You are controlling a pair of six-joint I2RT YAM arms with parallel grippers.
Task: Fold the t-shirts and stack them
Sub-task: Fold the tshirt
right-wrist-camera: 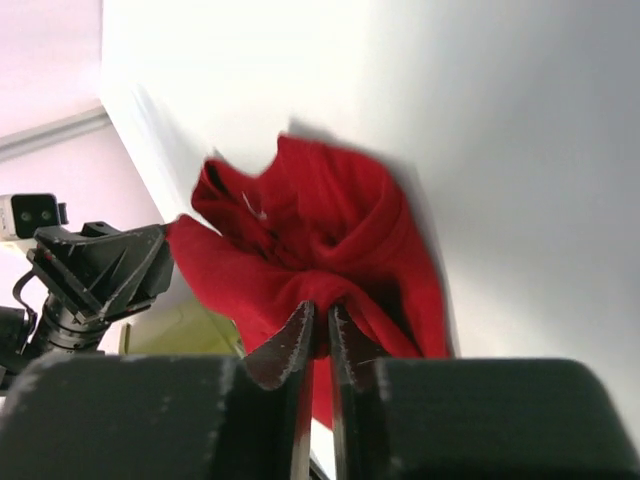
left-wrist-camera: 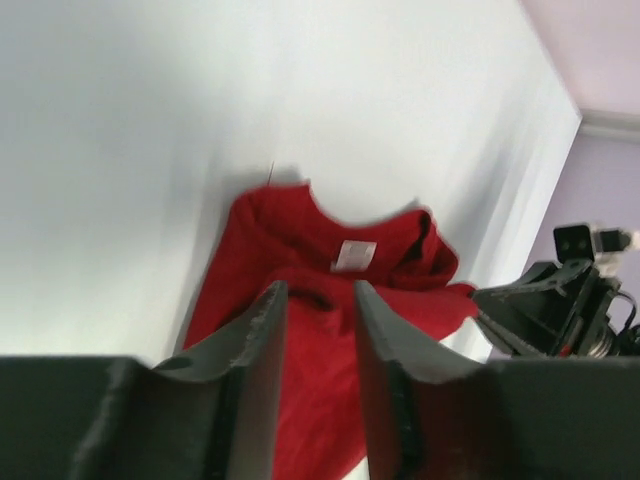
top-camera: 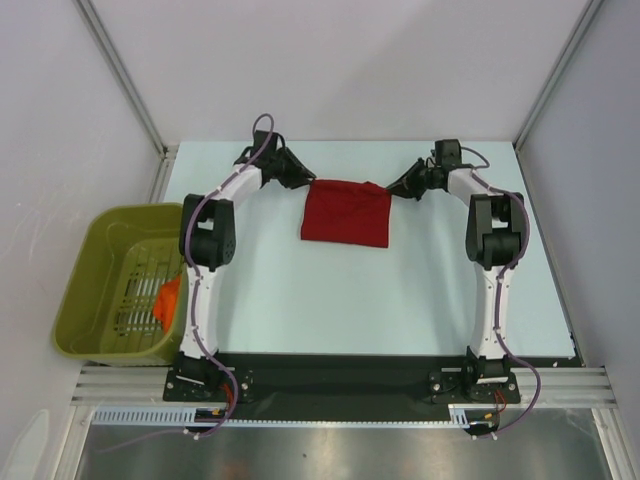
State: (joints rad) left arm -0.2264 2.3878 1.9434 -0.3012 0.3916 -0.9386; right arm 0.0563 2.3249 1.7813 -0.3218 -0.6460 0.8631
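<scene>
Table [top-camera: 330, 300]: pale, matte top, with both arms reaching to its far edge.

Basket [top-camera: 72, 290]: olive plastic with a slotted floor, off the table's left side. An orange garment [top-camera: 168, 300] lies bunched in it, probably another shirt waiting its turn.

Red t-shirt [top-camera: 345, 215]: at the far middle of the table, slung between the two arms by its upper corners. The body hangs or lies toward the near side as a rough square. The top edge sags in the middle and the neck area is rumpled. Judged thin knit: light, limp and not fragile, and it will slump wherever it is unsupported. It is not slippery, though layers drag on each other. Best held by pinching at corners or hem edges, both sides level, and kept taut so the fold line stays straight.

Right gripper [right-wrist-camera: 320, 312]: clenched on a gathered wad of the shirt's corner, with fingers nearly touching and cloth fanning out from the tips. This is a firm bite.

Left gripper [left-wrist-camera: 317, 295]: at the opposite corner. Fingers stand parted with red cloth showing in the gap. Cannot tell whether it is pinching a fold or has let go.

Neck label [left-wrist-camera: 353, 255]: white and facing up inside the collar, a handy marker for the garment's centre line.
</scene>
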